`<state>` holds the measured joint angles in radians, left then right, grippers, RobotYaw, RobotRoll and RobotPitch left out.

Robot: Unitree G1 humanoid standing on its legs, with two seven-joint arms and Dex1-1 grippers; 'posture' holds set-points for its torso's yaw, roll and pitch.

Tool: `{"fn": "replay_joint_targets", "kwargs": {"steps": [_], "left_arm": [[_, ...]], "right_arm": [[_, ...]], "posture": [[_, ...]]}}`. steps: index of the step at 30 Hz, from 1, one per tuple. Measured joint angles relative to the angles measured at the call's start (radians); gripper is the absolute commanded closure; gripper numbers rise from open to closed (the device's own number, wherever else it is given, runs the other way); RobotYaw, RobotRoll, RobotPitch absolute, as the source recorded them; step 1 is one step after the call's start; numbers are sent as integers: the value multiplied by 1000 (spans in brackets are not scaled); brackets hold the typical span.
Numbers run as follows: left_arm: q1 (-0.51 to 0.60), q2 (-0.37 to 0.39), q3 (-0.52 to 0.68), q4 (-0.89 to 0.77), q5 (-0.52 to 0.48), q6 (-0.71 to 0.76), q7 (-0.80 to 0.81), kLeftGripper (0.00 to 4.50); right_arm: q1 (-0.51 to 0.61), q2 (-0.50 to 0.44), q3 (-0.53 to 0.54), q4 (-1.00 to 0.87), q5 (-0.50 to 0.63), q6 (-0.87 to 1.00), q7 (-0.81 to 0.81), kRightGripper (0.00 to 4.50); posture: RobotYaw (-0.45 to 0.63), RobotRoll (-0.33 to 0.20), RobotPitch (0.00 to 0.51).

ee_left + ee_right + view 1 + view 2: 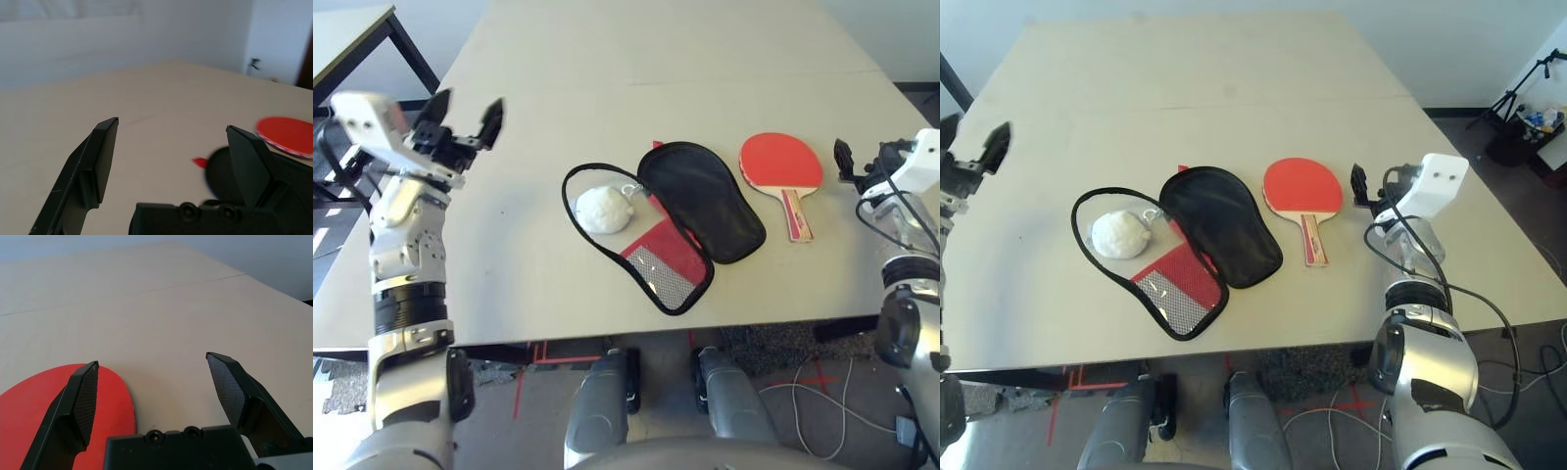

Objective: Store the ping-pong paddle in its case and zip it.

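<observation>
Starting from the left, the left gripper (470, 119) hovers above the table (705, 69) with fingers spread and empty. The case (700, 201) lies unzipped and flapped open mid-table, a white fluffy ball (603, 210) on it. Just right lies the ping-pong paddle (781, 163), not yet stored. The right gripper (1359, 186), spread and empty, waits beside it. Nothing seems done yet.

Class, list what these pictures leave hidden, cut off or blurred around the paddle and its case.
- Case: table beneath hidden by its open flaps; blurred and partly behind a finger in the left wrist view.
- Ping-pong paddle: handle cut off in the right wrist view, behind the right pincer.
- Paddle's underside: face-down, unseen.
</observation>
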<state>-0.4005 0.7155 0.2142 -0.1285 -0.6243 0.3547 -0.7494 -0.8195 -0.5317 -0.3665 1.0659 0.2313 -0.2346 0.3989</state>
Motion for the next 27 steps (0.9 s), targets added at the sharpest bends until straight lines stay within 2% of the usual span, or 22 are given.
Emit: {"fn": "replay_joint_targets", "kwargs": {"steps": [3,7,11,16,22,27], "left_arm": [[35,19,-58,-121,-62,126,-55,10],[21,15,-83,-161,-101,205,-78,10],[-10,-17,-115,-159,-96,216,-83,10],[-28,-47,-146,-143,-63,207,-100,10],[-31,-73,-189,-131,-8,175,-121,10],[-31,-102,-233,-127,32,157,-135,10]], "right_arm": [[0,4,1,-79,0,85,-31,0],[25,9,36,-283,-12,283,-101,0],[101,12,61,-565,-9,591,-177,0],[123,17,63,-876,41,1048,-244,0],[28,40,66,-1085,81,1574,-304,0],[-21,50,111,-1114,64,1804,-326,0]], "posture": [[-24,0,212],[-48,0,210],[-70,0,209],[-85,0,211],[-98,0,216],[-95,0,220]]}}
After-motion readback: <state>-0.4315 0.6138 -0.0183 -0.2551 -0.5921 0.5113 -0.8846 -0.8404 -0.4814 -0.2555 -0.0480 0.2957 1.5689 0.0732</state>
